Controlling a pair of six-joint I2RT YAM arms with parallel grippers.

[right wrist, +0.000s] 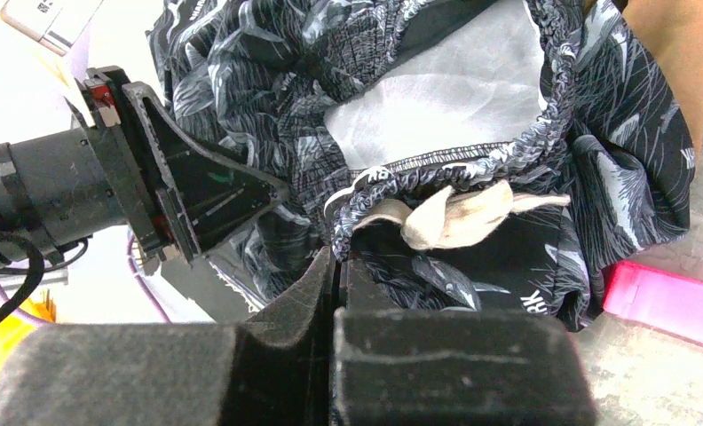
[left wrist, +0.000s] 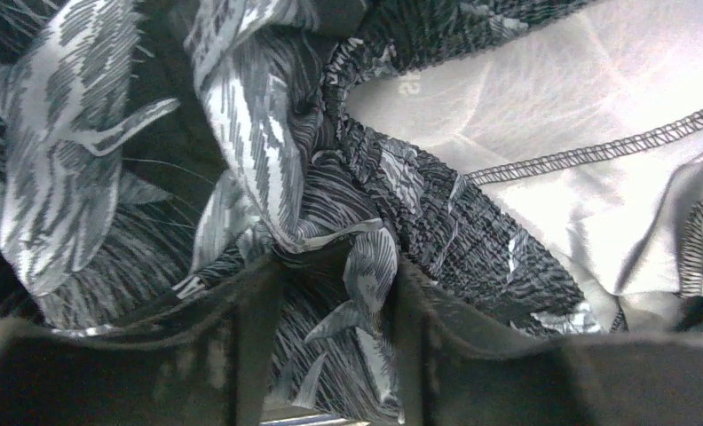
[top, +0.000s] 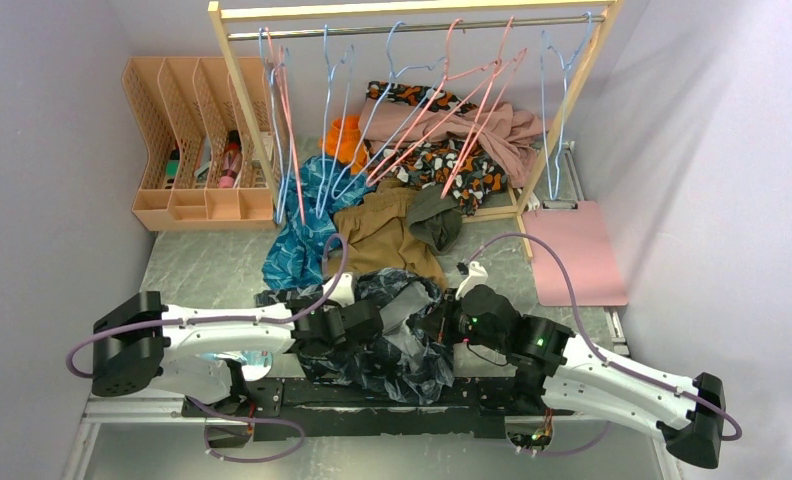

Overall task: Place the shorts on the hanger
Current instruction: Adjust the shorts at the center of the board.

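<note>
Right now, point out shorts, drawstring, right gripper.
shorts (top: 417, 362): top view, crumpled fabric between the arms.
drawstring (right wrist: 459, 216): right wrist view, pale loose end.
right gripper (right wrist: 337, 262): right wrist view, between closed fingertips.

A peach desk organizer (top: 177, 140) stands left of the wooden clothes rack (top: 412, 8).

Left tool (top: 390, 325) tips buried in the shorts (top: 412, 365) from above; right tool (right wrist: 335, 257) body blurred close up
</note>
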